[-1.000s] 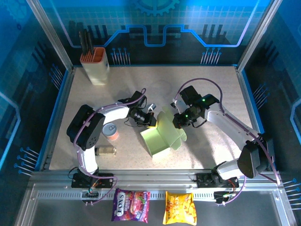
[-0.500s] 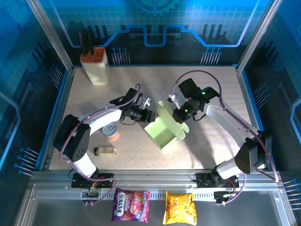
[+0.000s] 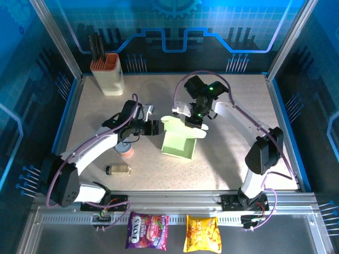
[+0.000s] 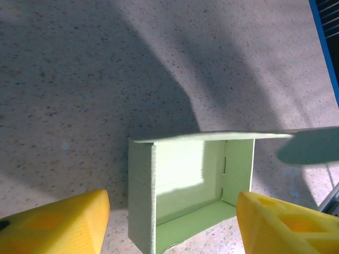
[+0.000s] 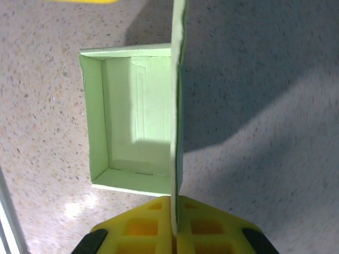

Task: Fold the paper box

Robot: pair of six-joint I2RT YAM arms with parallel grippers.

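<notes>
The paper box (image 3: pixel 179 142) sits in the middle of the surface (image 3: pixel 233 159), an open mint-green tray with its lid flap standing upright. The right gripper (image 3: pixel 194 120) has its jaws pinched tight on that flap's edge. The left gripper (image 3: pixel 155 128) hangs just beside the box's left side, jaws spread wide, gripping nothing. A small tin (image 3: pixel 125 148) stands nearby.

Bright, hard light from above; blue tint on enclosure walls (image 3: pixel 212 26). Sharp-edged arm shadows across speckled table (image 3: pixel 212 169). Bright patch inside paper box (image 5: pixel 140 114), rest of interior shaded. Wrist views crisp mid-frame, softer at near edges.
</notes>
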